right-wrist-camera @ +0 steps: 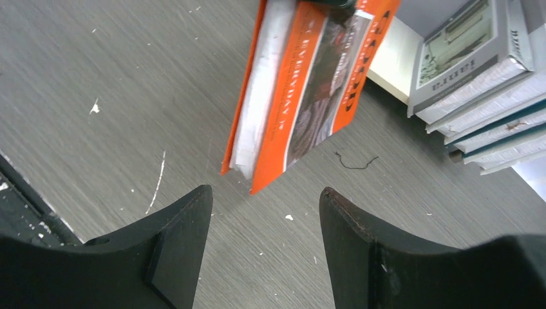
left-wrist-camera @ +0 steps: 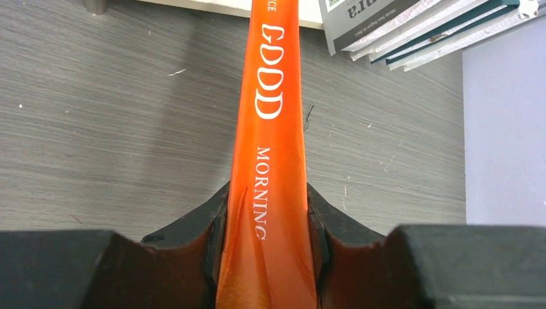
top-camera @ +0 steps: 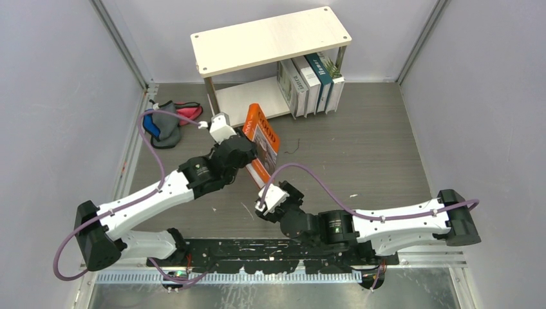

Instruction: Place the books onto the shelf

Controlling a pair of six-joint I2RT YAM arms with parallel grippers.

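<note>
One orange book (left-wrist-camera: 270, 129) clamped in left tool (left-wrist-camera: 267, 219) | right tool (right-wrist-camera: 265, 212) spread, empty | grey table (top-camera: 360, 148), pale walls (top-camera: 38, 96)

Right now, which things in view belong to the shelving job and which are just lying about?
Part of the job: the shelf; four books standing on its lower board; orange book, clamped in the left gripper.
Just lying about: cloth bundle left of the shelf; small dark thread on the table.
</note>
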